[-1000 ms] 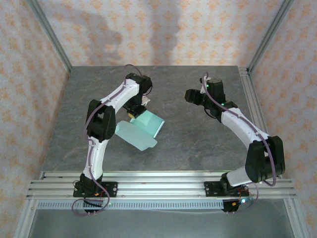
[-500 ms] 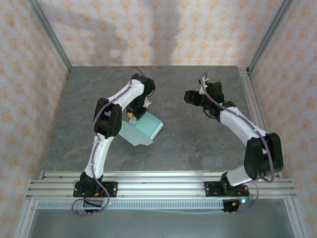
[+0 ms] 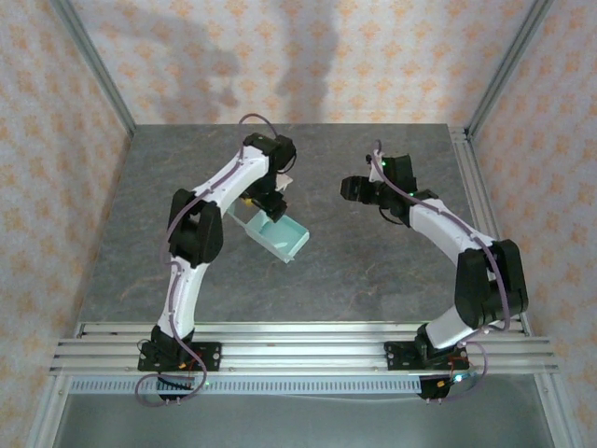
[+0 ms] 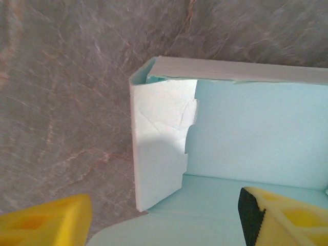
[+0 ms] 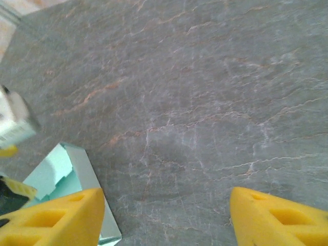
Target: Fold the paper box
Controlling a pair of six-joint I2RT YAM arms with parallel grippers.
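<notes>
From above, the paper box point(image 3: 283, 237) lies on the table point(image 3: 392, 271) left of centre, half-formed: a shallow tray with a flat flap on its left side. The left gripper point(image 3: 262, 202) hangs over the box's far-left edge, and the right gripper point(image 3: 352, 189) hovers well apart to the right.

In the left wrist view, the yellow fingers point(image 4: 47, 225) stand wide, pinching nothing (the card lies under them). One side wall is upright with its torn-edged tab tucked inside, and the far wall stands too.

In the right wrist view, its jaws are wide and empty over bare table, with the box's corner at the lower left.

The walls seem formed, so the step in hand is probably re-gripping. Next likely comes pinching the loose flap and folding it over while the right gripper steadies the tray.
</notes>
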